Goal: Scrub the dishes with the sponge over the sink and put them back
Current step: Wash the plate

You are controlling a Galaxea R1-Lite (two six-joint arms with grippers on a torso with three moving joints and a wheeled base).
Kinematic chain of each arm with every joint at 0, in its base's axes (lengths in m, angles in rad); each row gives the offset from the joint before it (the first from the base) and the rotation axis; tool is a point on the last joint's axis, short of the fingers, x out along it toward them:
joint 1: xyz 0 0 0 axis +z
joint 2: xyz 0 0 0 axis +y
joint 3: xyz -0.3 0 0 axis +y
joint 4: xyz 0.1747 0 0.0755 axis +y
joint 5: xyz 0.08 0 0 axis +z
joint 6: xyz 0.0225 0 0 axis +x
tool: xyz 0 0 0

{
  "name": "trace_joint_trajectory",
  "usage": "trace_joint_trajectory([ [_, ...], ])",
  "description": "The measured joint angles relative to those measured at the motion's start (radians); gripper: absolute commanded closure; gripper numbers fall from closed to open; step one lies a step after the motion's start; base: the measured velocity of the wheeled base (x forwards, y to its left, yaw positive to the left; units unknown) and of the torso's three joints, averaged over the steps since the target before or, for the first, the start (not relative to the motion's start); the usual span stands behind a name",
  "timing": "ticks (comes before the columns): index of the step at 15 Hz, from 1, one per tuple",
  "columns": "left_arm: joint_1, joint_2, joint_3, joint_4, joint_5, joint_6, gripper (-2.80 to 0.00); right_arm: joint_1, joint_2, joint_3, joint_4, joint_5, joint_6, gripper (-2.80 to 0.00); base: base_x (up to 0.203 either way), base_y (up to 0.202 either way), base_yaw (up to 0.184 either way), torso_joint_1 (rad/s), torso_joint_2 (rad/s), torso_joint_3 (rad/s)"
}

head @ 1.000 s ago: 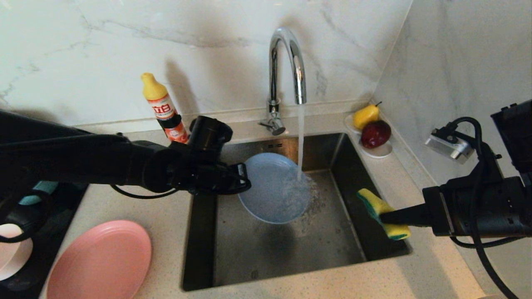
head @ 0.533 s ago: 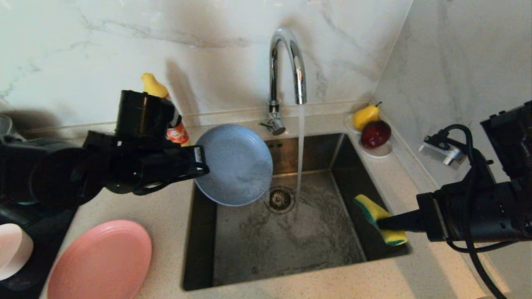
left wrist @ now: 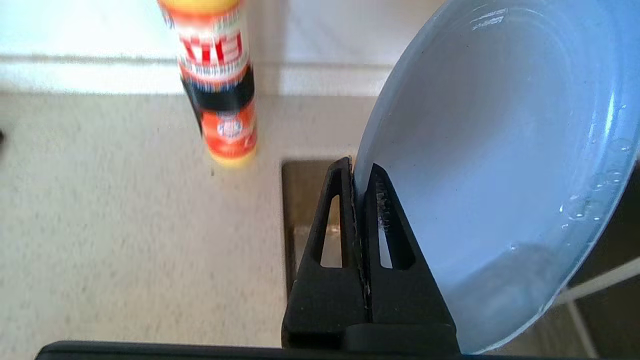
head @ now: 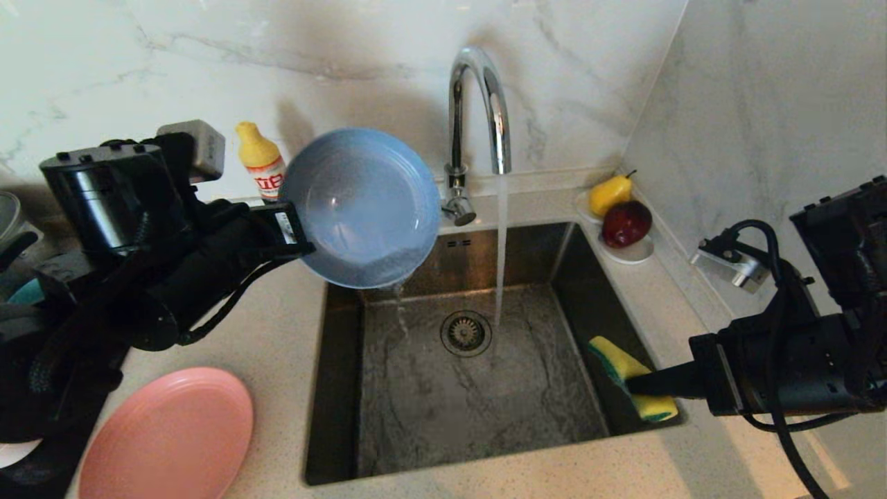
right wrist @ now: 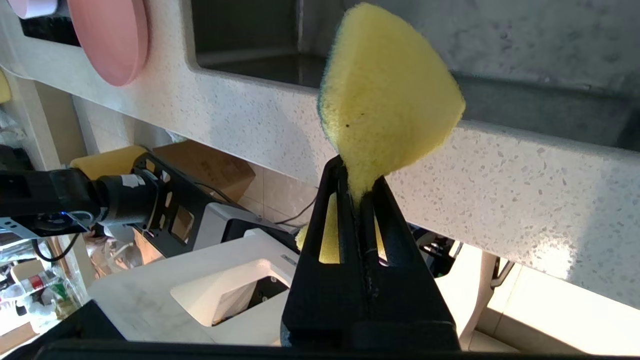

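**Rinsed plate lifts clear of the water and tips to drain**

A second ago the round, matte grey-blue plate (head: pixel 357 208) lay low in the basin under the running stream. Now it sits in the upper centre-left of the head view, raised above the rear left corner of the square brushed-steel sink (head: pixel 478 388) and tilted on edge, a thin trickle running off its lower rim. The left gripper (head: pixel 294 232) has its fingers (left wrist: pixel 350 220) pinched tight on the rim. This reads as the rinse being over and the carry back to the worktop (head: pixel 270 346) beginning.

The right gripper (head: pixel 641 382) has barely shifted at the lower right, fingers clamped on the soft yellow sponge with a green scouring side (head: pixel 627 374), squeezed out of shape just above the sink's right wall.

Water falls from the tall chrome gooseneck faucet (head: pixel 478 104) beside the round drain strainer (head: pixel 466 333). The smooth pink plate (head: pixel 166 433) waits on the speckled stone worktop, lower left.
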Motion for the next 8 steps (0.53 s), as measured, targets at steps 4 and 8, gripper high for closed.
trace_joint_trajectory([
  [4,0.003,-0.015,0.038,-0.037,-0.004,0.000,0.00,0.000,0.008,0.015,-0.001,0.001,0.002,0.00,0.000,0.000,0.000,0.000,0.00,0.000],
  [8,0.002,-0.030,0.084,0.013,-0.028,-0.014,0.00,0.005,0.000,-0.016,-0.001,0.002,0.002,0.00,0.000,0.000,0.000,0.000,0.00,0.000],
])
